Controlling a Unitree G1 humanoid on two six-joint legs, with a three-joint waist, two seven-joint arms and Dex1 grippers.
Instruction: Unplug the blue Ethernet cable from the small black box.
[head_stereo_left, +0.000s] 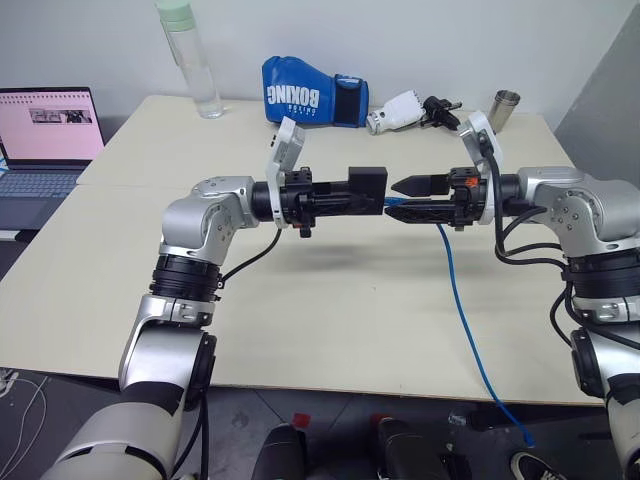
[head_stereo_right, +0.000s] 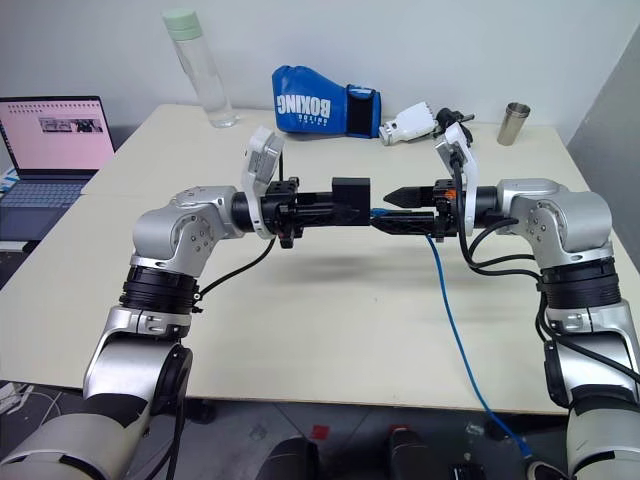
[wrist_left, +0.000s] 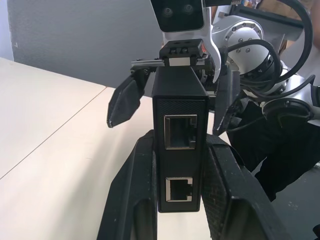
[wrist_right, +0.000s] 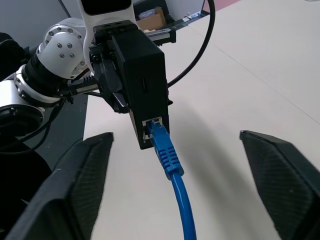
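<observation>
Holding the small matte black plastic box (head_stereo_left: 366, 184) clamped in the left gripper (head_stereo_left: 345, 199) above the table (head_stereo_left: 330, 320), its long axis upright, cable port facing the right gripper (wrist_right: 175, 175). The thin bright blue Ethernet cable (wrist_right: 167, 155) is plugged in; its plug lies between the right fingers (wrist_right: 80, 185), spread apart and nearer, cord drooping off the table.

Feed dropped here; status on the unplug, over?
Left gripper shut on small black box. Right gripper open around blue Ethernet cable, still plugged in. Nothing blocking.
</observation>
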